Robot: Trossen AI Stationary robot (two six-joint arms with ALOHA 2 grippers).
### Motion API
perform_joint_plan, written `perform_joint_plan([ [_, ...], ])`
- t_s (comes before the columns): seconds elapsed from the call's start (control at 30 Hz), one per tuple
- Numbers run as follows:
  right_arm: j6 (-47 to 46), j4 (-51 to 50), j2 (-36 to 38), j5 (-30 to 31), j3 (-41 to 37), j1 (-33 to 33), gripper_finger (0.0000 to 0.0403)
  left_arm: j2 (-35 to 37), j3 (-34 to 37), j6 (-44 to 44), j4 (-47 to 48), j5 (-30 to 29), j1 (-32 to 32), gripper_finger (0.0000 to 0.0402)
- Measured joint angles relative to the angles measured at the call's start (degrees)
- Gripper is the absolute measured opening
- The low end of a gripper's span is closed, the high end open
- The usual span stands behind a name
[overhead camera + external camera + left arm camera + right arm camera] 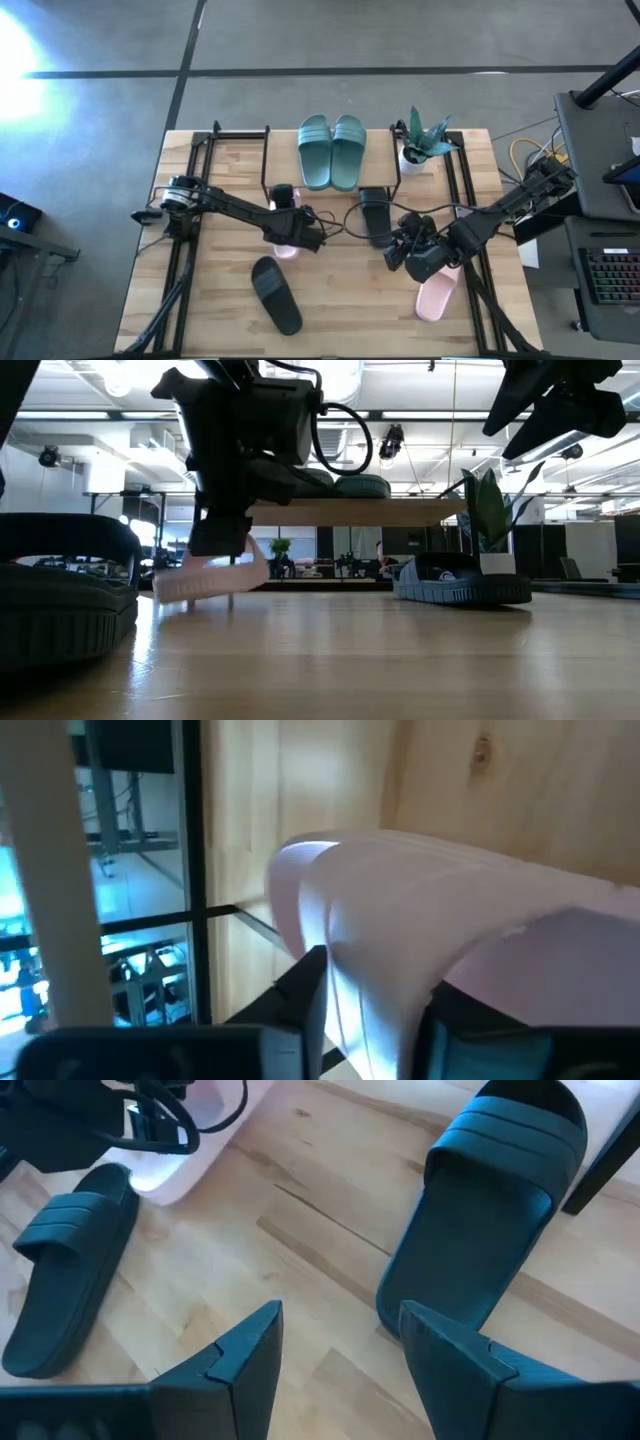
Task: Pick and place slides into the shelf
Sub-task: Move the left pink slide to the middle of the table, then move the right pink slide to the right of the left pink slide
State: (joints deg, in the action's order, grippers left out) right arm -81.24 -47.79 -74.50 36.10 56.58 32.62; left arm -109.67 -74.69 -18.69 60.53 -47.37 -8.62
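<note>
A light wooden tabletop is the stage here, with grey floor around it and an office-like room behind in the low view.

The left claw is clamped on a pale pink slide, which is held slightly off the wood near the shelf; in the left wrist view the pink strap is pinched between the fingers. The right claw is spread open and hangs well above the table near the heel end of a black slide lying by the shelf's legs, nothing gripped yet.

These slides are probably light, bendy rubber, so some sag is to be expected when one is lifted by an end. The strap or a side edge looks like the safest bite; the smooth footbed could be slippery.

Further out: the teal pair is already parked on the shelf top, a second black slide sits near the front edge, and the other pink one lies under the right arm. A potted plant stands just beside the shelf, and the shelf's thin legs may get in the way.
</note>
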Motion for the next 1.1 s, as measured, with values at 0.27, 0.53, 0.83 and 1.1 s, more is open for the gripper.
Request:
perform_joint_plan([
  [0.27, -0.2, 0.0, 0.0, 0.0, 0.0, 0.0, 0.0194, 0.0, -0.3, 1.2, 0.0, 8.4, 0.0, 0.0136],
  [0.53, -0.2, 0.0, 0.0, -0.5, 0.0, 0.0, 0.0194, 1.1, -2.7, -0.4, 1.8, 13.6, -1.6, 0.0155],
  [0.83, 1.3, -0.2, 0.0, -4.1, -0.2, 0.0, 0.0194, 8.0, -4.4, -4.7, 2.1, 13.8, -2.8, 0.0156],
  [1.1, 3.8, -4.2, 0.0, -18.0, -0.3, 3.3, 0.0194, 15.0, -5.2, -8.0, -4.4, 20.1, -9.4, 0.0155],
])
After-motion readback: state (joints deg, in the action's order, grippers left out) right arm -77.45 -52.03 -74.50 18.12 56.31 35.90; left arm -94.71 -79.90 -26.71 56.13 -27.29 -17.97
